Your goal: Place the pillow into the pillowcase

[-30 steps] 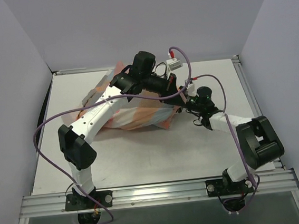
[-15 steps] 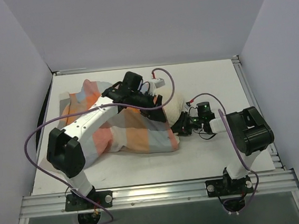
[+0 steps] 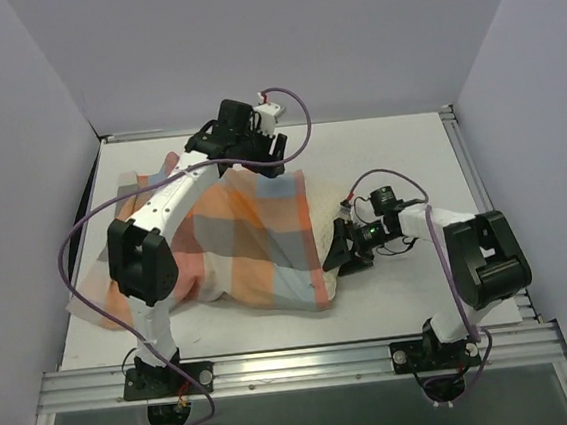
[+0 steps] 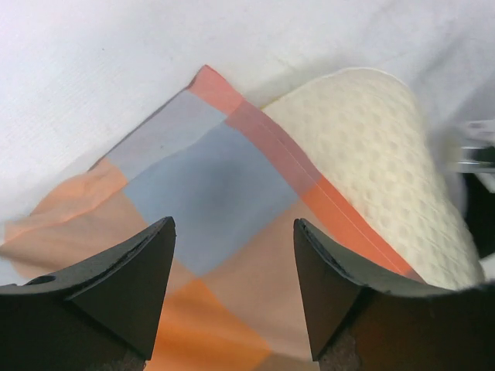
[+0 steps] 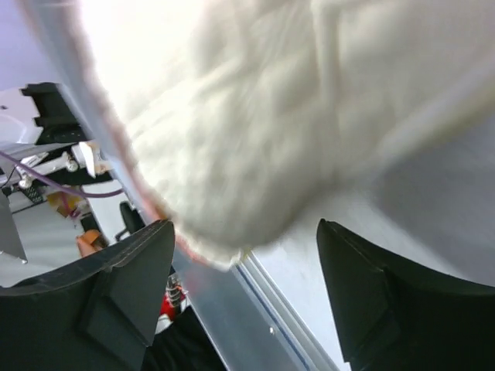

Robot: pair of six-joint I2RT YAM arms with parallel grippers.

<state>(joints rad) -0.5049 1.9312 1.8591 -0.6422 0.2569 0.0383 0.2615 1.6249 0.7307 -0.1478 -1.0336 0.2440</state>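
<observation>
Shows pillow [image 3: 329, 200] mostly sleeved in pillowcase [image 3: 236, 239] at middle of bench [image 3: 412, 296], cream end bare toward right edge; finds left gripper [image 4: 232, 224] released over far hem, right gripper [image 5: 244, 228] released beside bare end; probably needs hem regrasped, pulled over.

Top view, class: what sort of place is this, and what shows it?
Probably a robotics lab cell: left arm and right arm bolted to a metal rail, a white table boxed by plain walls.

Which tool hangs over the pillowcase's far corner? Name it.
The left tool, open above the multicoloured checked cloth pillowcase; the right tool sits by the exposed end of the soft dotted cream pillow.
</observation>
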